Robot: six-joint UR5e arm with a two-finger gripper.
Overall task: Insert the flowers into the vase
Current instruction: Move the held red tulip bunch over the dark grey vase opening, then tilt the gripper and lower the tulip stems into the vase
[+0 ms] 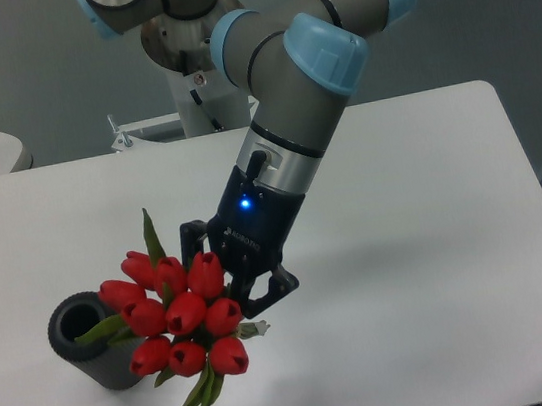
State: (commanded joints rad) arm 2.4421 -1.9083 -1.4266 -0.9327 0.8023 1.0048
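Fingers (226,300): two black ones, clenched behind the flowers (182,322); the stems pass out of sight there, so the actual contact is hidden. A blue light shows on the black wrist housing above them. One arm (300,88), grey with light-blue joint caps, reaches down from the upper edge.

Flowers: one bunch, about ten red buds visible, packed tight, with green leaves sticking out above and below. The bunch sits just right of the vase (91,341), overlapping its right side, with one leaf lying across the rim. The buds are wider together than the vase mouth.

Vase: one, dark grey cylinder, upright, round opening visible.

Table (438,240): one, white, rounded corners, carrying the vase near its lower-left edge. Behind the table, a grey-blue floor; a metal base of the arm stands well beyond the vase.
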